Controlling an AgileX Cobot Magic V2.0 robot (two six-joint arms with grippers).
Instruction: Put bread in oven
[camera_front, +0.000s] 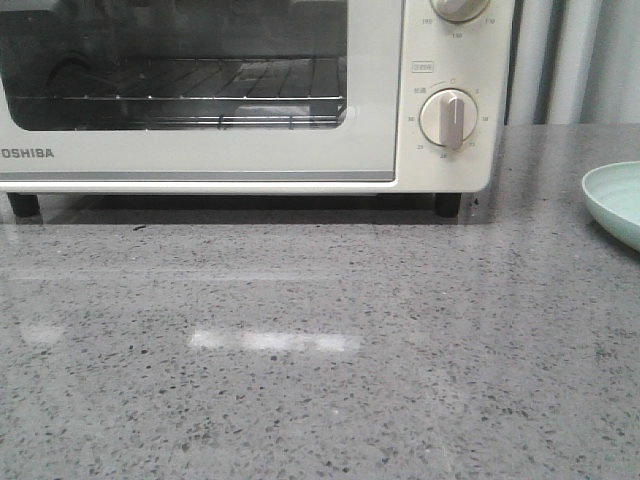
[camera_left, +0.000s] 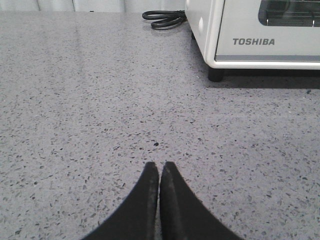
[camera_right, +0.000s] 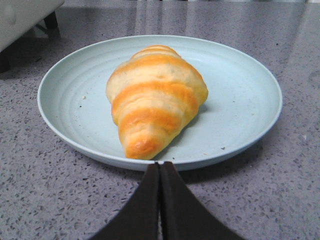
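A: What is showing in the front view?

B: The oven (camera_front: 250, 95) is sitting at the back of the worktop (camera_front: 300, 350), its door closed. Behind the glass a wire rack (camera_front: 180, 95) is lying bare. A beige knob (camera_front: 448, 118) is standing on the cream panel, and a second knob above is being cut off by the frame. At the right edge only a sliver of a pale plate (camera_front: 615, 205) is peeking in. The worktop is grey speckled stone, glossy, throwing back a light patch.

A: And the left wrist view?

B: The left tool (camera_left: 160, 172) is hanging over bare worktop, its black tapered fingers pressed together with nothing between them. The oven's corner is showing beyond it on a black foot (camera_left: 215, 75), and a coiled black cable (camera_left: 162, 19) is lying beside it.

A: Where is the bread?

B: In the right wrist view the bread (camera_right: 155, 97) is lying on the round, ridged, pale blue plate (camera_right: 240, 100), one tapered end pointing at the right tool (camera_right: 160, 172). Orange and cream stripes are banding its smooth crust. That tool is closed too, gripping nothing, its tips just short of the plate's rim. The bread's far end is hiding behind its own bulk.
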